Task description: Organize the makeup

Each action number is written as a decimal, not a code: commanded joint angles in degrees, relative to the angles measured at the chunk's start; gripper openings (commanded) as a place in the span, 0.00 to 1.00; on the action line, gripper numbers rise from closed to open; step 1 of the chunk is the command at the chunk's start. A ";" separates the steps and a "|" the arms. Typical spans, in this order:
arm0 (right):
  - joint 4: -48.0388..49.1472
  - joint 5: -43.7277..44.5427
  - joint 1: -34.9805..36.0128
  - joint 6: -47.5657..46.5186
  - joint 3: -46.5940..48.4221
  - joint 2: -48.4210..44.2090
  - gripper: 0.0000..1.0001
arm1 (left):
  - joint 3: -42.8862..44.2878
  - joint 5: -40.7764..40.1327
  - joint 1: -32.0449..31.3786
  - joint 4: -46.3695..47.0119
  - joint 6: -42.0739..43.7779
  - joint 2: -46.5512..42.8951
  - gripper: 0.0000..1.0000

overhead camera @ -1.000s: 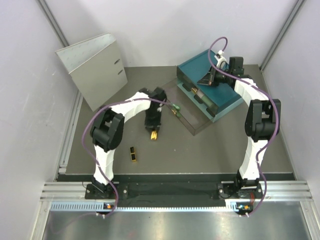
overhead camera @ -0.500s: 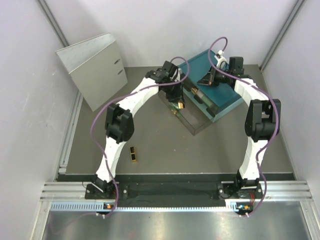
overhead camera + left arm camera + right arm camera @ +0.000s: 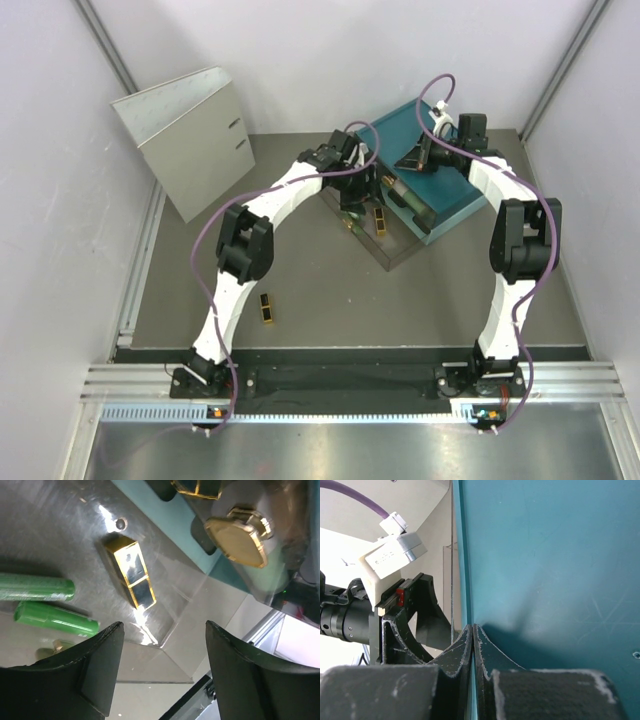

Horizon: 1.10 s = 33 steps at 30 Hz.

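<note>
My left gripper (image 3: pixel 362 192) (image 3: pixel 164 627) hangs open over the clear plastic box (image 3: pixel 396 250), with nothing between its fingers. Below it a gold-and-black block (image 3: pixel 131 573) (image 3: pixel 380 220) lies flat on the box floor. Two green tubes (image 3: pixel 36 588) (image 3: pixel 350 216) lie side by side just left of the block. A second gold-and-black block (image 3: pixel 266 308) lies on the table near the left arm. My right gripper (image 3: pixel 426 152) (image 3: pixel 473 628) is shut on the edge of the teal drawer box (image 3: pixel 455 205) (image 3: pixel 545 570).
A gold octagonal compact (image 3: pixel 239 534) and another gold-and-black piece (image 3: pixel 197 486) show past the clear wall, on the teal side. A grey drawer cabinet (image 3: pixel 190 140) stands at the back left. White walls close in the sides and back.
My left arm carried the gold-and-black block from the table middle to the clear box, opened, and the block now lies in the box. The right arm has not moved.
</note>
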 commanded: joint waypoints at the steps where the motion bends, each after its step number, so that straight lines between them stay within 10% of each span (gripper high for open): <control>1: -15.50 15.95 -1.08 -5.84 -5.89 8.61 0.00 | -2.61 -2.17 1.04 2.29 0.98 -9.50 0.71; 18: -15.68 15.86 -1.16 -5.76 -5.72 8.87 0.00 | -48.48 -20.98 4.12 -16.95 0.47 -44.75 0.70; 33: -16.12 15.95 -1.16 -5.32 -5.19 9.14 0.00 | -68.09 -25.91 5.35 -17.93 -9.56 -46.80 0.79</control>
